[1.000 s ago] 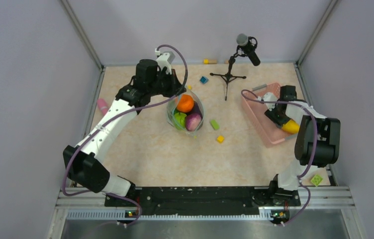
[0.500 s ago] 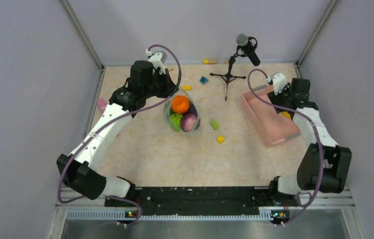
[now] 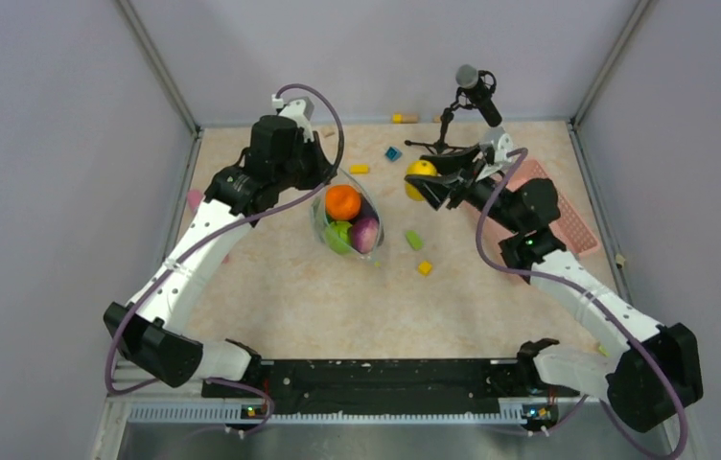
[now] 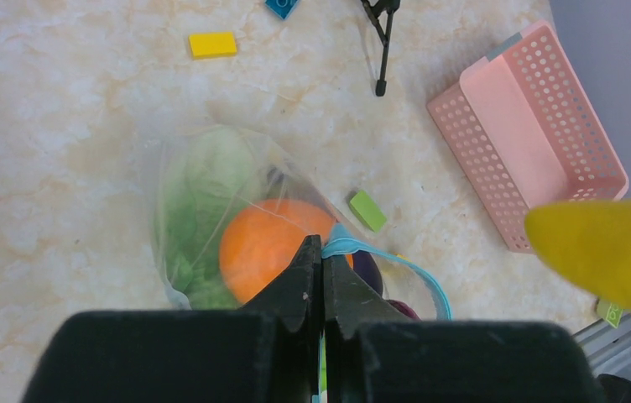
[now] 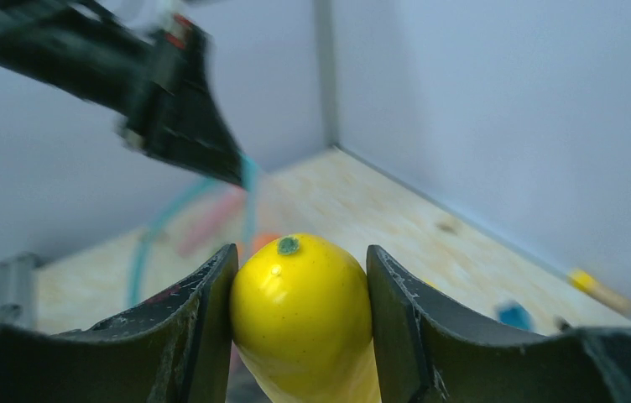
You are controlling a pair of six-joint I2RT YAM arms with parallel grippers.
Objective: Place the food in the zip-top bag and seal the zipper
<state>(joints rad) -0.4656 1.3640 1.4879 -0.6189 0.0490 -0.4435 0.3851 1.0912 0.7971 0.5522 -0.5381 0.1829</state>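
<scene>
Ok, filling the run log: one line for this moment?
left gripper shut on zipper | right gripper shut on lemon | zip-top bag holds orange

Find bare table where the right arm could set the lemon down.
Widest bare patch: table nearer than the zip-top bag, toward the arm bases. Crowded: far middle, with mic stand, blue block and the right gripper holding the lemon; green block right of the bag.

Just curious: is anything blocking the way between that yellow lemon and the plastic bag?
Nothing visible does. The right gripper holds the lemon; only bare table lies between it and the bag, whose mouth the left gripper pinches. The microphone stand is farther back.
</scene>
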